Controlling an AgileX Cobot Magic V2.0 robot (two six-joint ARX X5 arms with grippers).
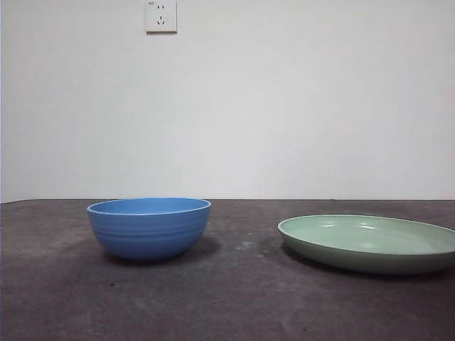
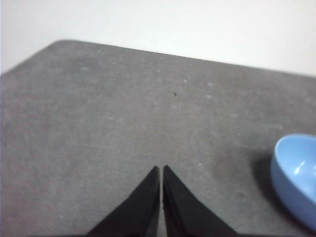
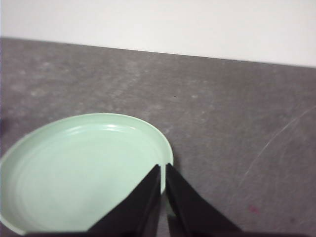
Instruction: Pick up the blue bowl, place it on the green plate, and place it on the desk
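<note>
The blue bowl (image 1: 149,227) is sitting upright on the desk (image 1: 234,298), well apart from the green plate (image 1: 370,244) (both empty), while the left gripper (image 2: 161,170) and right gripper (image 3: 163,168) are hanging above with jaws closed, gripping nothing.

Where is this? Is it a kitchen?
Probably not a kitchen; more likely a plain test room. There's only a bare white wall with a power socket, a scuffed dark desk, and a blue bowl beside an empty green plate.
</note>
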